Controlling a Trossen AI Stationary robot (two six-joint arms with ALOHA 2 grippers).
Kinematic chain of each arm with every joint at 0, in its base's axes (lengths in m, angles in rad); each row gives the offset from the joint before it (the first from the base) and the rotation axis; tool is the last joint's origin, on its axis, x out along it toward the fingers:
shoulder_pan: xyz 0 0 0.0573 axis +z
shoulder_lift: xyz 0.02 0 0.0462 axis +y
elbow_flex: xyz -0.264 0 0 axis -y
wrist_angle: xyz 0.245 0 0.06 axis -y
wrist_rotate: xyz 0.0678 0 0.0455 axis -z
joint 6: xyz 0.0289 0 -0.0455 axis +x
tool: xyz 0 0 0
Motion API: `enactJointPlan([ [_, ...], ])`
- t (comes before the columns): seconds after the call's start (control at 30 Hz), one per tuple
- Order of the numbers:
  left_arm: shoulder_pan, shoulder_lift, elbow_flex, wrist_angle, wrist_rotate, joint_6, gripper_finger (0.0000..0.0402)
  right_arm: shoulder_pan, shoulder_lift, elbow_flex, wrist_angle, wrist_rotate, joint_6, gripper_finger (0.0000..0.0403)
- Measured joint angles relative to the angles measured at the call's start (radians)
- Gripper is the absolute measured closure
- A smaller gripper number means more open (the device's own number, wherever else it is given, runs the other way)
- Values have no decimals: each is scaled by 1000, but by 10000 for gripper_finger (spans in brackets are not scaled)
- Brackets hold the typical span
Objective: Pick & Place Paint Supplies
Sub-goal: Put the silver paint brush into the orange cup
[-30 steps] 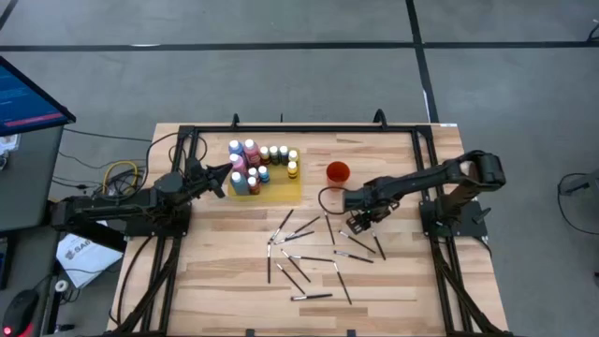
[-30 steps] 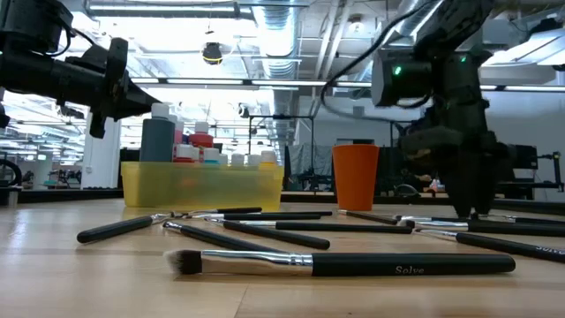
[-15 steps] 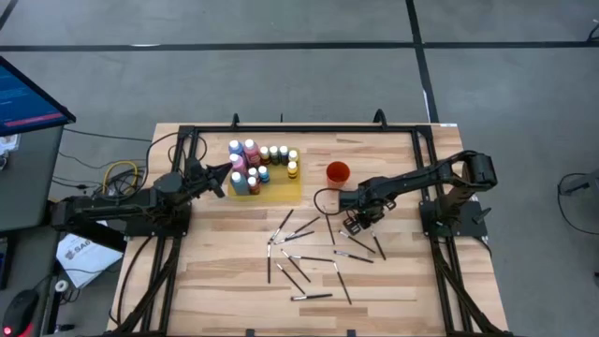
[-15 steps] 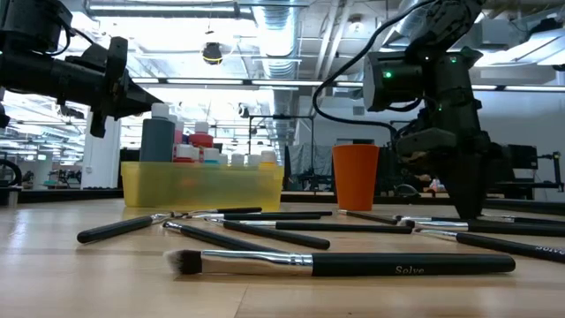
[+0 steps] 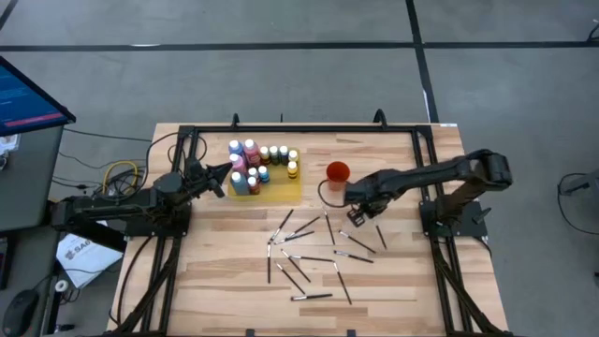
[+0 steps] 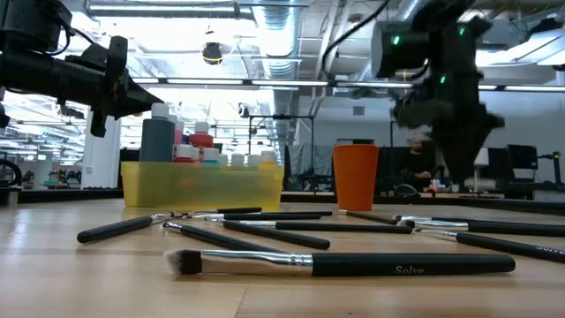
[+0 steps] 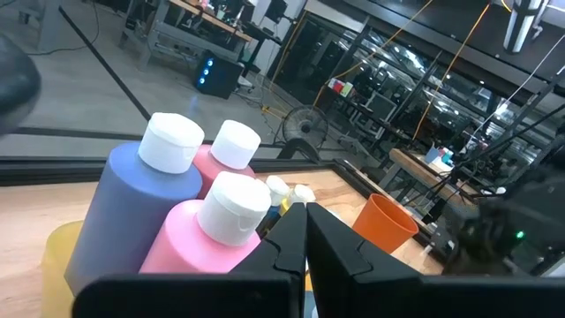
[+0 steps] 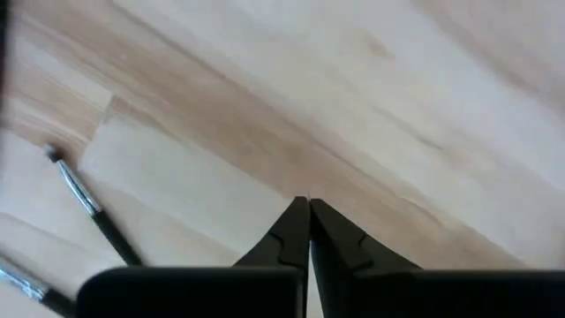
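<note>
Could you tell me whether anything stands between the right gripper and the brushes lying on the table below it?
Nothing visible does. The right gripper hangs shut and empty above bare wood beside the orange cup. The nearest brushes lie loose on the table just in front, uncovered.

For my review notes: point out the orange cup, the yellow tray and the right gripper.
orange cup (image 5: pixel 337 171), high view, its open top.
yellow tray (image 6: pixel 203 186), low view, its front wall.
right gripper (image 8: pixel 308 205), right wrist view, its shut fingertips, holding nothing.
</note>
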Motion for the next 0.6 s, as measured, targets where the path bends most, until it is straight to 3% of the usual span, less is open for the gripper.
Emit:
enactJointPlan([
  [0.13,0,0,0,1,0,0,400,-17,-122,72,-73,123,9,402],
  [0.27,0,0,0,2,0,0,400,-34,-221,158,-54,338,-49,402],
  [0.43,0,0,0,3,0,0,400,-40,-293,202,215,585,-386,403],
  [0.6,0,0,0,5,0,0,400,-88,-284,202,493,620,-695,403],
])
